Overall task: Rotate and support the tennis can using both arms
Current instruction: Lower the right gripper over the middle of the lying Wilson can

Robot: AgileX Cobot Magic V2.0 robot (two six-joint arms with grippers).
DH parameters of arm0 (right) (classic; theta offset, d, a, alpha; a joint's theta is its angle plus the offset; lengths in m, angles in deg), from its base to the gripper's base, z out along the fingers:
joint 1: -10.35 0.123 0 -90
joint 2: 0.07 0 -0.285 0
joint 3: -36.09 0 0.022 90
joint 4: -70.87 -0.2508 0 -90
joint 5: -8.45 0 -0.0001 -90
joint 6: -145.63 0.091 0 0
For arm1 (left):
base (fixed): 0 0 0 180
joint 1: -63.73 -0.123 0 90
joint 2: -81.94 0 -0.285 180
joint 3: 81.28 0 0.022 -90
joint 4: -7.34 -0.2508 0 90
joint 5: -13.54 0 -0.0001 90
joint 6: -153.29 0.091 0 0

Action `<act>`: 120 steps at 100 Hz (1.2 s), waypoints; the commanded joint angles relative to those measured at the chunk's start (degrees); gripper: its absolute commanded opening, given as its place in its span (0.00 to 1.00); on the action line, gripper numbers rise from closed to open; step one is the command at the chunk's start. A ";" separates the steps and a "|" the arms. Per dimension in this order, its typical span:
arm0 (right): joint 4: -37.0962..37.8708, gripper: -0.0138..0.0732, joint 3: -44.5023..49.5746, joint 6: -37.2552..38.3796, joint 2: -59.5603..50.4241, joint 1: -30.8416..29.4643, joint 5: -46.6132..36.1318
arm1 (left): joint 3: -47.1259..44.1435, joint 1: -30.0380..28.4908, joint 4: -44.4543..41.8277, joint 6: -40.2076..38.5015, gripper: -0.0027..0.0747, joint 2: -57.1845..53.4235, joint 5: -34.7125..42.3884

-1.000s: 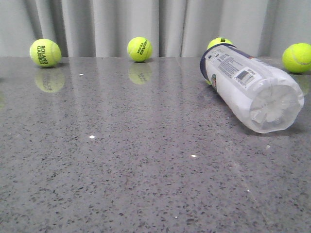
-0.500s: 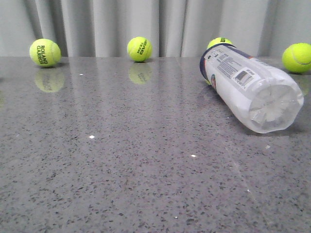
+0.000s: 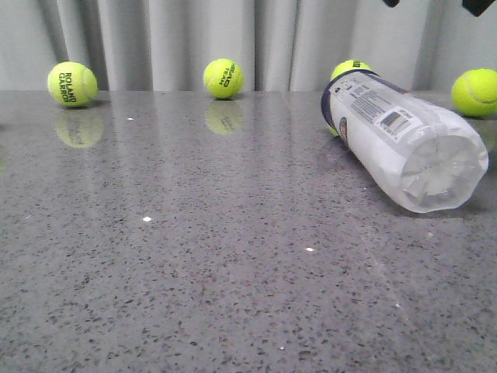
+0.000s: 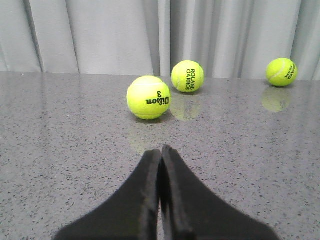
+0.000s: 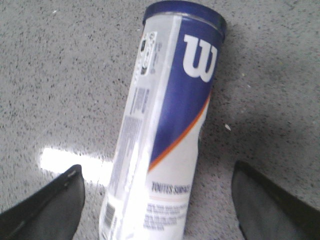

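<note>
Grey speckled table carried the tennis can lying on its side at the right, ridged clear base toward the camera, navy-rimmed end pointing back toward the curtain. Right tool hung above the can, fingers spread wide on either side of the body and touching nothing; can's navy panel with the white W showed between them. Left tool was fully closed, fingers pressed together, nothing between them, low over the table. Ahead of it sat a Wilson ball, with a Roland Garros ball just behind and a third ball well apart. Front view showed four yellow balls along the back edge, one partly hidden behind the can.
</note>
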 commanded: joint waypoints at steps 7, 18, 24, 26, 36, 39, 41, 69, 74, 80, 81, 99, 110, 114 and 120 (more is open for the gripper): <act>0.16 0.84 -5.73 3.37 3.15 -0.02 0.13 | -2.60 0.06 0.48 -0.70 0.01 -1.94 4.48; 0.09 0.84 -6.48 5.04 5.81 -0.02 -0.05 | -2.60 0.06 0.48 -0.70 0.01 -1.94 4.48; 0.09 0.84 -6.48 5.70 7.10 -0.02 -0.04 | -2.60 0.06 0.48 -0.70 0.01 -1.94 4.48; 0.09 0.84 -6.48 6.01 7.60 -0.02 0.09 | -2.60 0.06 0.48 -0.70 0.01 -1.94 4.48; 0.09 0.84 -6.48 6.65 9.13 -0.02 0.03 | -2.60 0.06 0.48 -0.70 0.01 -1.94 4.48; 0.09 0.84 -6.48 6.96 9.57 -0.02 0.03 | -2.60 0.06 0.48 -0.70 0.01 -1.94 4.48; 0.09 0.84 -6.48 7.23 9.83 -0.02 0.09 | -2.60 0.06 0.48 -0.70 0.01 -1.94 4.48; 0.10 0.84 -6.48 8.37 14.45 -0.02 0.11 | -2.60 0.06 0.48 -0.70 0.01 -1.94 4.48; 0.10 0.84 -6.53 8.47 15.25 -0.02 0.11 | -2.60 0.06 0.48 -0.70 0.01 -1.94 4.48; 0.10 0.84 -6.60 8.47 16.26 -0.02 0.35 | -2.60 0.06 0.48 -0.70 0.01 -1.94 4.48; 0.10 0.84 -6.60 8.47 16.41 -0.02 0.35 | -2.60 0.06 0.48 -0.70 0.01 -1.94 4.48; -0.08 0.84 -6.60 8.47 18.50 -0.02 0.27 | -2.60 0.06 0.48 -0.70 0.01 -1.94 4.48; -0.08 0.84 -6.60 8.47 18.66 -0.02 0.27 | -2.60 0.06 0.48 -0.70 0.01 -1.94 4.48; -0.08 0.84 -6.60 8.47 18.66 -0.02 0.27 | -2.60 0.06 0.48 -0.70 0.01 -1.94 4.48; -0.08 0.84 -6.60 8.47 18.66 -0.02 0.27 | -2.60 0.06 0.48 -0.70 0.01 -1.94 4.48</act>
